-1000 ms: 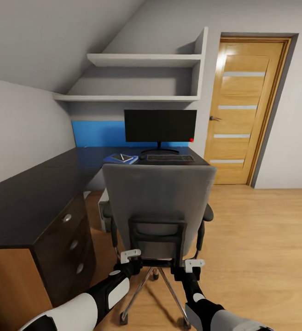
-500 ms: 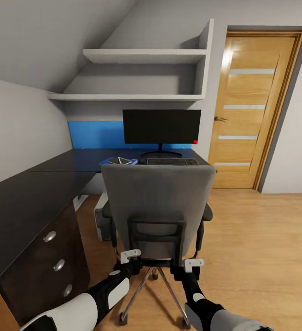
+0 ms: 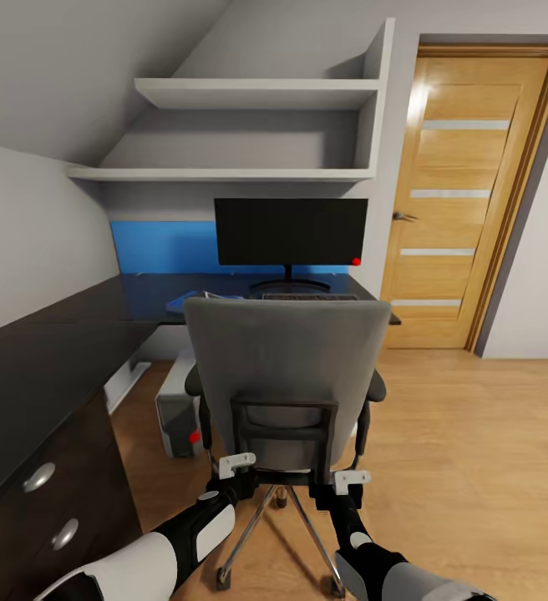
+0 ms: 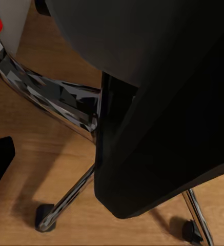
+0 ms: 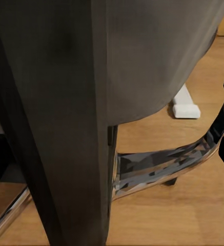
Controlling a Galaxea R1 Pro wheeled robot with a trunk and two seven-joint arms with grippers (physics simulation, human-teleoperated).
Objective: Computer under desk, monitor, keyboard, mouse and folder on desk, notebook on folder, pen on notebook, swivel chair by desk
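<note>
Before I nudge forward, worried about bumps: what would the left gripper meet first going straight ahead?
Most likely the swivel chair: the left gripper sits right at its lower back frame, apparently already touching.

Your left arm [image 3: 153, 551] glossy white shell with black joint bands, your right arm [image 3: 374, 559] black and white alike, small white brackets at both wrists

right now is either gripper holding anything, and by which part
Both grippers, left and right, sit at the lower back frame of the grey padded swivel chair; a closed grip cannot be confirmed.
</note>
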